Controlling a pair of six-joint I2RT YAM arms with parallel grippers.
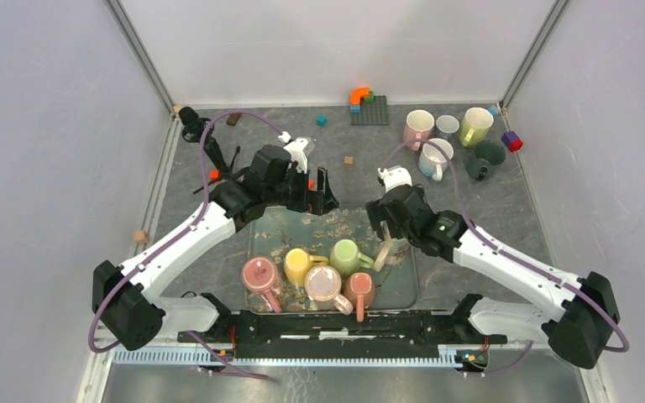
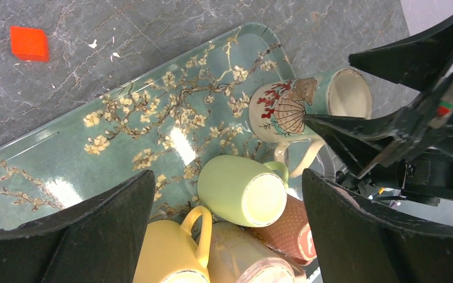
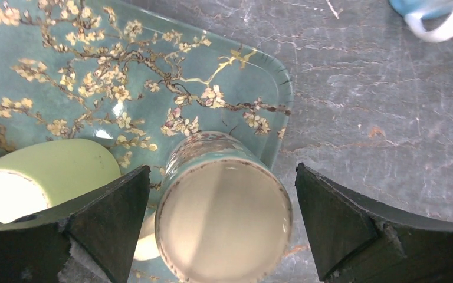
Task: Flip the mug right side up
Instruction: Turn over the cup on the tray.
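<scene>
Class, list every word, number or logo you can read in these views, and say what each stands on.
No text can be read.
The reddish-brown mug bears a white mark, half hidden and unreadable.
The shell-patterned mug shows only a picture; the tray, only blossom branches.

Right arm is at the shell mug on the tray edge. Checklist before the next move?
1. Mug between right fingers: ok, straddled.
2. Grip closed: not ok, a slim gap shows on each side.
3. Mug upright: not ok, it stands upside down, base toward the wrist camera.
4. Clear of green mug: cannot tell, the handles are very close.
5. Left fingers out of the way: ok, open above the tray, apart from the mug.
6. Bare tray to set down on: ok.
</scene>
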